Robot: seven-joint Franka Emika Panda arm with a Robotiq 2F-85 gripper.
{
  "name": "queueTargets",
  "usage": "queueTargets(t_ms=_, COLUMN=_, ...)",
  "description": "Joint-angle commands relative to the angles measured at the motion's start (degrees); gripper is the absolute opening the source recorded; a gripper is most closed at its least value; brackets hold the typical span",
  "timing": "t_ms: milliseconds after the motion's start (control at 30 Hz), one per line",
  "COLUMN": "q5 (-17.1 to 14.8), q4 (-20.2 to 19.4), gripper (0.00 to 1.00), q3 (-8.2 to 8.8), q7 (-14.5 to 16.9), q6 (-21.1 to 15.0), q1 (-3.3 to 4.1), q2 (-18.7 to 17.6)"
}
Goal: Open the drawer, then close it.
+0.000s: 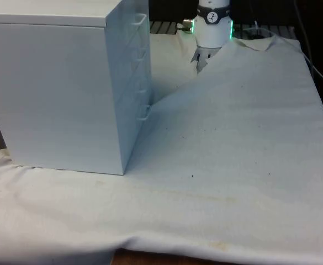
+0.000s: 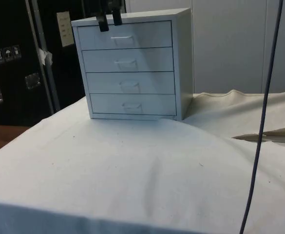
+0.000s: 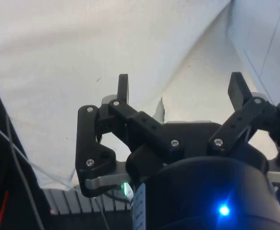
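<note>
The white chest of drawers (image 2: 132,66) stood on the white cloth (image 2: 132,170), all four drawers flush. The gripper (image 2: 109,20) hung at the chest's top front edge, near the top drawer's handle (image 2: 122,39), fingers (image 3: 123,88) spread, gripping nothing. Bare cloth lay before the chest; no writing could be read.

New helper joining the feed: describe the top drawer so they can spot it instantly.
Find the white chest of drawers on the cloth-covered table. Its front holds four stacked drawers, all shut. The top drawer is the highest one, just under the lid, with the black gripper hanging at its upper corner.
</note>
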State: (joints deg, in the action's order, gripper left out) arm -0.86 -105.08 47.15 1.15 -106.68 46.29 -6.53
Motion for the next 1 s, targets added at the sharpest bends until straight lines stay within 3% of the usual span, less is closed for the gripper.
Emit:
queueTargets(t_ms=0, q5=0.0, q4=0.0, gripper=1.00, q3=0.00, q7=0.0, q6=-0.4, q1=0.00, q2=-0.3)
queueTargets(t_ms=233, q5=0.1, q4=0.0, gripper=1.00, q3=0.11, q7=0.1, q6=-2.5, q1=-0.06, q2=-1.7)
queueTargets(t_ms=367, q5=2.2, q4=0.1, gripper=1.00, q3=0.06, q7=-0.9, q6=-4.2, q1=0.23, q2=-2.3)
queueTargets(t_ms=567, q5=3.6, q4=0.0, gripper=1.00, q3=-0.11, q7=-1.1, q6=-3.8, q1=0.11, q2=-2.5)
queueTargets(t_ms=967, q5=9.4, q4=-0.1, gripper=1.00, q3=-0.06, q7=-3.7, q6=-5.5, q1=0.57, q2=-3.2)
